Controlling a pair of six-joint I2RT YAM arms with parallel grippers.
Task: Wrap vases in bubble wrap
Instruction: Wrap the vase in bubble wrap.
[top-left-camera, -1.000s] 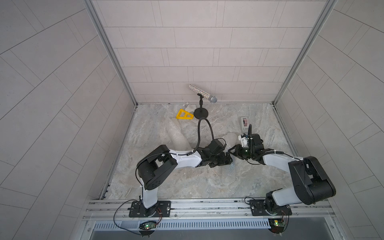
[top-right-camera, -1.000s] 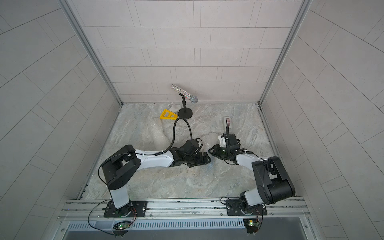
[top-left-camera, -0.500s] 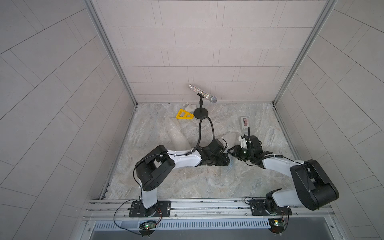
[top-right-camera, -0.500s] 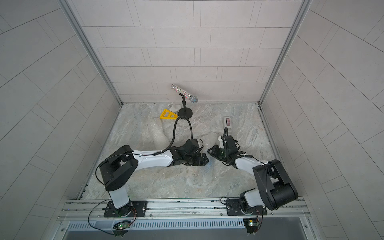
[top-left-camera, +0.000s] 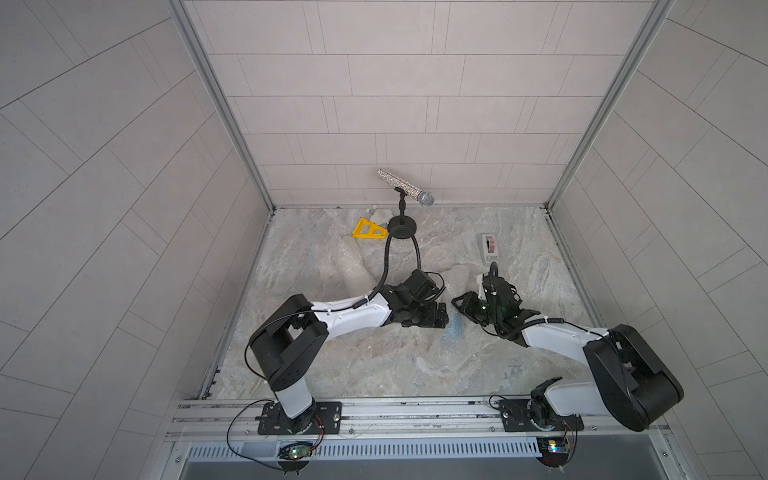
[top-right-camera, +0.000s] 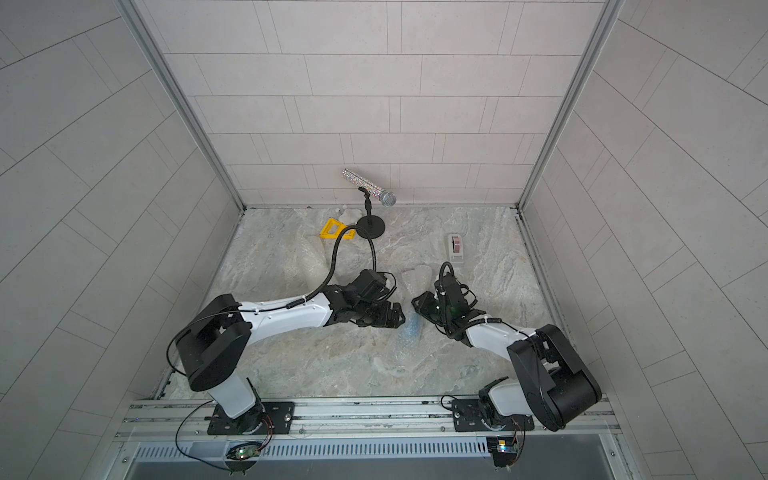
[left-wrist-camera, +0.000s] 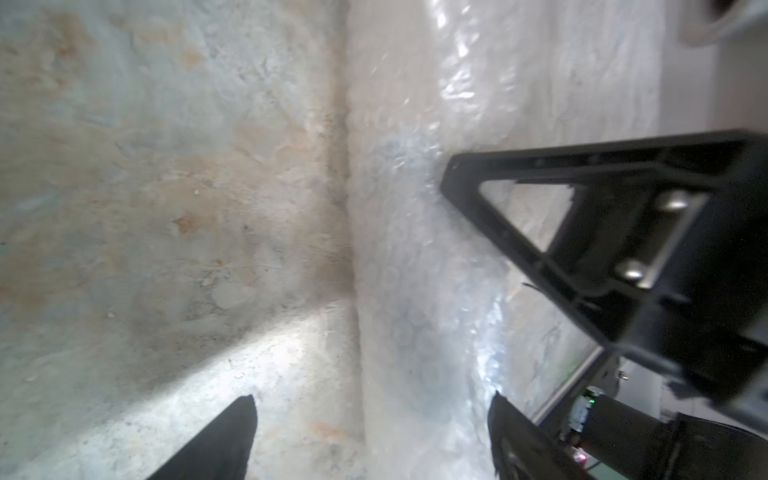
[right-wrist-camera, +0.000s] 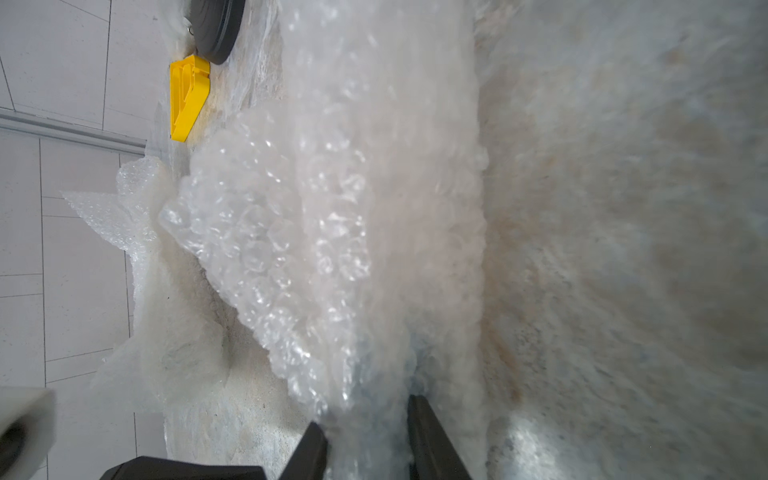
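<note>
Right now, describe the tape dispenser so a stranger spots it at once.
On the marble table, look beyond the right arm toward the back wall. The tape dispenser lies there: small, pale grey, with a reddish roll, unlike the yellow triangle.

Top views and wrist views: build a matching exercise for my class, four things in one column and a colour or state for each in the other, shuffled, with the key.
Column 1
1. microphone
2. plastic triangle
3. left gripper
4. right gripper

Column 2
A. shut on the bubble wrap
B. yellow
C. glittery, on a black stand
D. open

Pairs: 1-C; 2-B; 3-D; 4-A
</note>
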